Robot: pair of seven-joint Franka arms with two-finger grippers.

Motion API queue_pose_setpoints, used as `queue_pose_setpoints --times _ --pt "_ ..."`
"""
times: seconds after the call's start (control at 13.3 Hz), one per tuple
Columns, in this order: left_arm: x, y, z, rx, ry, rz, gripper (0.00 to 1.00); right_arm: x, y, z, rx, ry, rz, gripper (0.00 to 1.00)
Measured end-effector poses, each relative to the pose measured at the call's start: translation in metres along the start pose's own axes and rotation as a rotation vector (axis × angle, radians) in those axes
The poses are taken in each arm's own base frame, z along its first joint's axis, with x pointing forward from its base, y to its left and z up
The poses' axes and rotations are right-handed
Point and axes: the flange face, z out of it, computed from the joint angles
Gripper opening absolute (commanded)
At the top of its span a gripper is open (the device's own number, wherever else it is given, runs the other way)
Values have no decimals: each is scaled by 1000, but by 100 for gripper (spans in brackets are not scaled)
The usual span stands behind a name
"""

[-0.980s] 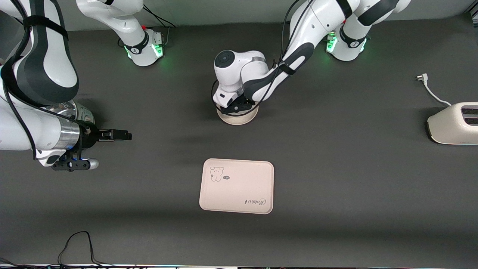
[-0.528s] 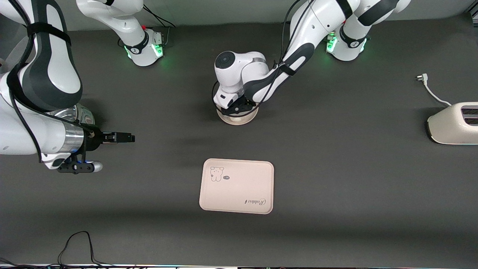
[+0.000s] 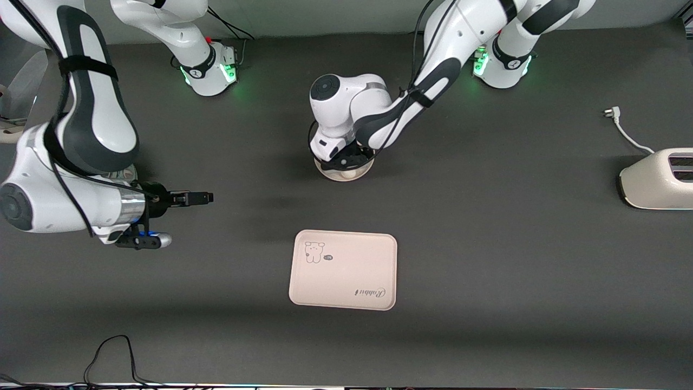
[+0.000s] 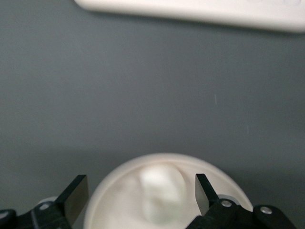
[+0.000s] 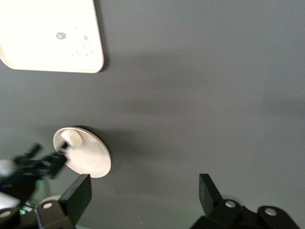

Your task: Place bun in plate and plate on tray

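The cream-beige plate (image 3: pixel 361 172) sits on the table between the tray and the robot bases. The small cream-white bun (image 4: pixel 162 193) lies in it. My left gripper (image 3: pixel 345 161) hangs just over the plate, open, with a finger on either side of the bun (image 4: pixel 140 185). The cream-pink tray (image 3: pixel 343 270) lies nearer the front camera than the plate; its edge shows in the left wrist view (image 4: pixel 190 10). My right gripper (image 3: pixel 197 199) is open and empty over bare table toward the right arm's end. The right wrist view shows the plate (image 5: pixel 90 157), the bun (image 5: pixel 72 138) and the tray (image 5: pixel 47 33).
A white toaster (image 3: pixel 658 179) with its cord and plug (image 3: pixel 622 127) stands at the left arm's end of the table. A black cable (image 3: pixel 113 352) loops at the front edge. The table top is a dark mat.
My right arm has swung toward the middle of the table, its gripper moving toward the plate's side. My left gripper has shifted slightly over the plate, and the bun now shows under it.
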Motion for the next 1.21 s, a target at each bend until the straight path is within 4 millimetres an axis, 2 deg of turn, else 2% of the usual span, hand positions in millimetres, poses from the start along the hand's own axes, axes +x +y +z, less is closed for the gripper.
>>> queue_pose_setpoints --times 0.23,0.38,0.53,0.75,0.9,0.98,1.06,1.21 --pt "105 -50 -74 -30 95 -31 100 -5 9 48 75 26 8 98" --pt "173 -101 -108 -2 126 -4 100 -24 0 76 86 56 -1 98" --pt "237 -171 -126 26 82 87 100 -45 -23 117 100 113 -18 98" --pt "320 -312 -146 3 -1 212 100 -80 -71 191 154 159 -20 98" --pt "349 -401 -153 -37 -27 238 100 -98 -92 221 166 192 -21 98" --pt "353 -435 -154 -67 -57 215 100 -105 -100 231 169 204 -22 98" --pt "352 -457 -156 -96 -90 182 100 -112 -109 240 174 222 -23 97" --pt "345 -481 -154 -108 -125 133 100 -125 -122 262 164 277 -31 97"
